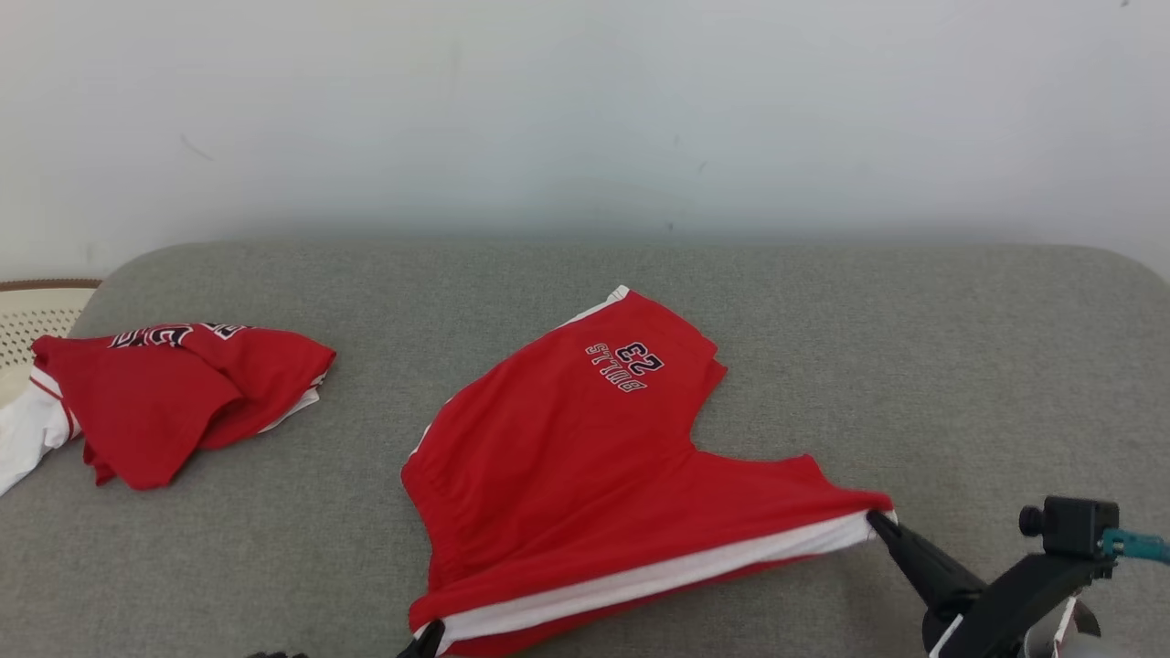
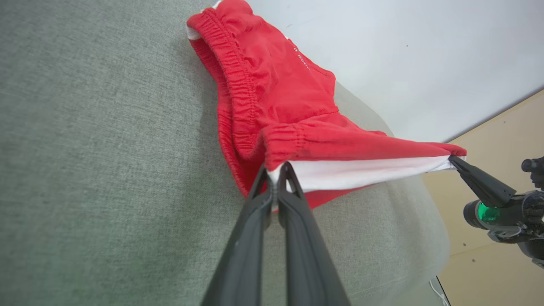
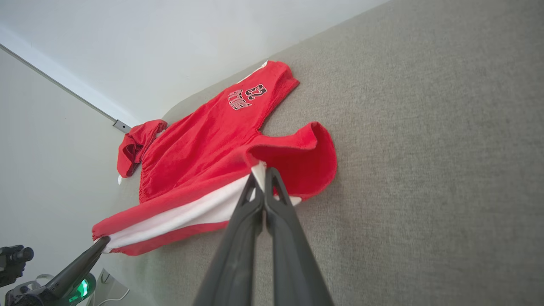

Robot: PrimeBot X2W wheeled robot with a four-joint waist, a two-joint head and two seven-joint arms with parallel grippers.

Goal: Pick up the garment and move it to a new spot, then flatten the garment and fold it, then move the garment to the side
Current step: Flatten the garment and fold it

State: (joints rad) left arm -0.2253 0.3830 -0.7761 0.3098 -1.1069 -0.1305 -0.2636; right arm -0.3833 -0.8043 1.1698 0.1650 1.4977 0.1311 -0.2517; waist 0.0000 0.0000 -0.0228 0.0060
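Observation:
The garment (image 1: 567, 457) is a pair of red shorts with a white side stripe and "BULLS 23" lettering, spread on the grey cushion. Its near side edge is lifted and stretched between my two grippers. At the waistband corner by the bottom edge of the head view, my left gripper (image 1: 428, 637) is shut on the cloth. My right gripper (image 1: 876, 521) is shut on the hem corner at the lower right. The left wrist view shows the left gripper (image 2: 277, 171) pinching the waistband of the garment (image 2: 276, 97). The right wrist view shows the right gripper (image 3: 262, 173) pinching the leg hem of the garment (image 3: 204, 144).
A second red garment (image 1: 174, 393) lies crumpled at the cushion's left end, partly over a pale woven basket (image 1: 32, 320). Bare grey cushion (image 1: 960, 366) stretches to the right and behind the shorts. A white wall stands at the back.

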